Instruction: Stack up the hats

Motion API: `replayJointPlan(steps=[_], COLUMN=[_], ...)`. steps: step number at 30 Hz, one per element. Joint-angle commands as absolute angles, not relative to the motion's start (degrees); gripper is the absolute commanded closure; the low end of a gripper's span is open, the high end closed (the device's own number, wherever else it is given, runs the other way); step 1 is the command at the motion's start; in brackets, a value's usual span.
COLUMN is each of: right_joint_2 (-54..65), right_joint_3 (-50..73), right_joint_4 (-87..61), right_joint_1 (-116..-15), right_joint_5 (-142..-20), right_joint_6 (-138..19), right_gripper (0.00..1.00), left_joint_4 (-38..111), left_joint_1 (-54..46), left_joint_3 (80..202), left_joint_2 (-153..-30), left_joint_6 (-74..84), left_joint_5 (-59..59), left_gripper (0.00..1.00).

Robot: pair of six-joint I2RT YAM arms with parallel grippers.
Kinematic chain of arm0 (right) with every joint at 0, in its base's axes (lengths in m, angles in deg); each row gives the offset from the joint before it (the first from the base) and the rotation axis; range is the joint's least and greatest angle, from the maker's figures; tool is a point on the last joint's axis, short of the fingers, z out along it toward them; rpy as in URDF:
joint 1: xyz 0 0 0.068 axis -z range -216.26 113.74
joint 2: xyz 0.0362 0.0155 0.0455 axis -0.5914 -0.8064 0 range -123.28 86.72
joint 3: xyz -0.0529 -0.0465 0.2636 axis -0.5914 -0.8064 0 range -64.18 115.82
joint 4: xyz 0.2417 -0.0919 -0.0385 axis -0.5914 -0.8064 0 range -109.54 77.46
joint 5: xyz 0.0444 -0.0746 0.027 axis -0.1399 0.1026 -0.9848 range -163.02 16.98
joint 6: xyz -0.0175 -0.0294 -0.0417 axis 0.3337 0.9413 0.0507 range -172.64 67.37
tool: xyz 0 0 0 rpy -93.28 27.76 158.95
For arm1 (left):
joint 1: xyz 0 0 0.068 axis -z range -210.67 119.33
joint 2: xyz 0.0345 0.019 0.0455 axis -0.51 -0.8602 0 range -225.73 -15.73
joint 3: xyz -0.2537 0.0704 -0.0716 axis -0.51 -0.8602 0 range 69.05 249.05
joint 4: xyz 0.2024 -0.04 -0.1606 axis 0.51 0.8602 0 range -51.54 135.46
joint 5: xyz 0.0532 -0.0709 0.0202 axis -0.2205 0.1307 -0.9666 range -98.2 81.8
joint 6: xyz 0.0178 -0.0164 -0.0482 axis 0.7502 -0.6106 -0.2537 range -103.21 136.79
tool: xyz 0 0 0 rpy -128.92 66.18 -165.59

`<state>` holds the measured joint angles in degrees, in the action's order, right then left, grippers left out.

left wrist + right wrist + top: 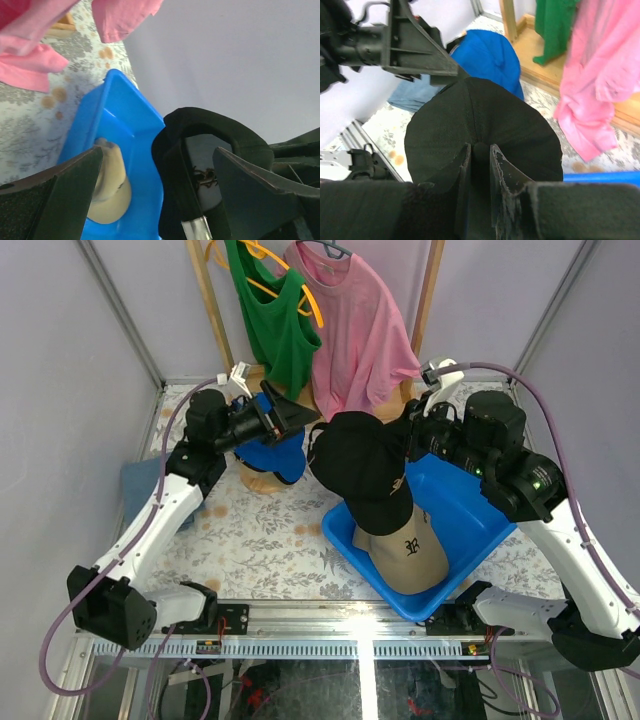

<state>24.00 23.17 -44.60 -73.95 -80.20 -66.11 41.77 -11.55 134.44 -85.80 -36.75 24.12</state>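
My right gripper (398, 436) is shut on the crown of a black cap (358, 462) and holds it in the air above a tan cap (405, 550) with an embroidered letter, which lies in the blue bin (470, 510). In the right wrist view the fingers (466, 165) pinch the black cap's (480, 115) top. A royal blue cap (272, 452) sits at the back left, also in the right wrist view (487, 57). My left gripper (295, 412) is open and empty just above the blue cap, beside the black cap (200, 145). The tan cap (107, 185) also shows in the left wrist view.
A pink shirt (355, 320) and a green top (270, 315) hang from a wooden rack at the back. A folded grey-blue cloth (140, 485) lies at the left edge. The blue bin (110, 112) takes up the table's right half.
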Motion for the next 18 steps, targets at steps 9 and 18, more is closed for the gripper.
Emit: replayJointPlan(steps=[9, 18], right_joint_2=[21.8, 17.9], right_joint_3=[23.8, 22.7], right_joint_4=[-28.9, -23.3], right_joint_1=[-73.4, -72.3], right_joint_5=[-89.6, -92.1], right_joint_6=[-69.6, -70.1], right_gripper=[1.00, 1.00], left_joint_4=[15.0, 6.1], left_joint_1=[-15.6, -19.3], left_joint_3=[127.0, 122.3], left_joint_2=[-85.3, -83.0], left_joint_6=[-60.1, -67.3], left_joint_5=[38.4, 35.6], left_gripper=[0.09, 0.43])
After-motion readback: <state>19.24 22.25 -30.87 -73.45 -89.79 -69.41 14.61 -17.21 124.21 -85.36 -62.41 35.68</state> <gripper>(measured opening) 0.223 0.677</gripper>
